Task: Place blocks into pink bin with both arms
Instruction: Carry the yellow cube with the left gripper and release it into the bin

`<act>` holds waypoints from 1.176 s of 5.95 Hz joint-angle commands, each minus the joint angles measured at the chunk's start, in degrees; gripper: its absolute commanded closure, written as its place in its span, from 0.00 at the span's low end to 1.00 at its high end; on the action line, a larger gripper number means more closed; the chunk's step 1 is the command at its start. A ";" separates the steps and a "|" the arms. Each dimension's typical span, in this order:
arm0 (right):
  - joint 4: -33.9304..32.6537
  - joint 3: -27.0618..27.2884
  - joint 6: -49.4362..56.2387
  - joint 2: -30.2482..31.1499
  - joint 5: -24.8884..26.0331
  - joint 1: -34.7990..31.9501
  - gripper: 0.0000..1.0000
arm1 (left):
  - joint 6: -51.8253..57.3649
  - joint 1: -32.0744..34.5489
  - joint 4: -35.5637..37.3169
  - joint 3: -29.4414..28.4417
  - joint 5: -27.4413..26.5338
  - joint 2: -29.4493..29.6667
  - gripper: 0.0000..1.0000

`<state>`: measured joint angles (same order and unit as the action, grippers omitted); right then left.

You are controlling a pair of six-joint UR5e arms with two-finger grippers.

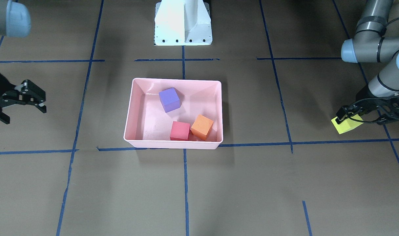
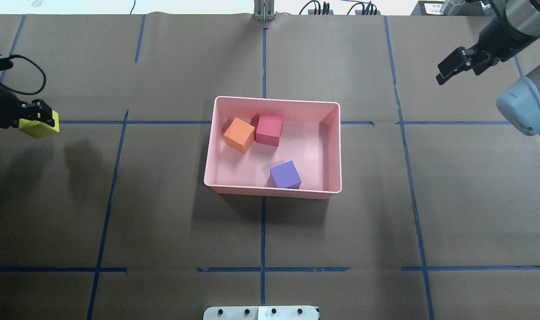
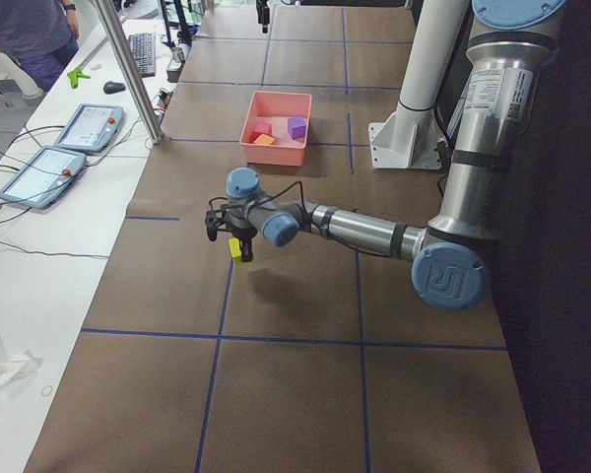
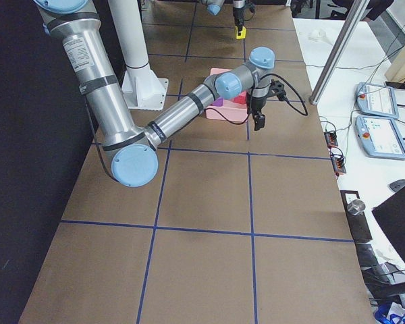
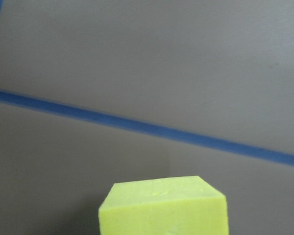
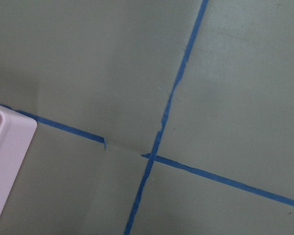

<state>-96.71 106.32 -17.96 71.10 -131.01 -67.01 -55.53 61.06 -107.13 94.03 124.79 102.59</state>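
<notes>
Shallow rectangular light-pink plastic bin (image 1: 130, 115) sits mid-table on the brown paper-covered surface (image 1: 252, 190) gridded with blue tape.

Inside the bin:
- small purple foam cube (image 1: 169, 99), alone, toward the wall nearer the robot base
- small red-pink foam cube (image 1: 179, 130) and small orange foam cube (image 1: 202, 127), just beside each other against the opposite wall

Left gripper (image 1: 357, 116): jaws clamped on the small yellow-green foam cube (image 1: 346, 126). It is well apart from the bin on the robot's left, and the cube is off the surface with its shadow separate below.

Right gripper (image 1: 22, 113): jaws spread wide, nothing between them, well apart from the bin on the robot's right.
</notes>
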 commanded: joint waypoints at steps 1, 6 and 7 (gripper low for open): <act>1.35 0.20 11.39 7.96 -2.84 -5.73 0.00 | -0.71 -0.85 25.82 6.33 -0.43 18.51 0.63; 6.97 -0.06 21.39 19.25 -3.90 -11.39 0.00 | -24.44 -26.13 27.86 -3.06 -18.05 41.80 0.01; 6.97 -0.06 19.99 19.25 -4.08 -11.48 0.00 | -19.49 -25.56 28.20 -0.28 -17.74 39.20 0.00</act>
<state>-89.81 106.28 3.02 90.28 -134.95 -78.43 -77.77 36.48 -79.15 92.33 108.20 142.92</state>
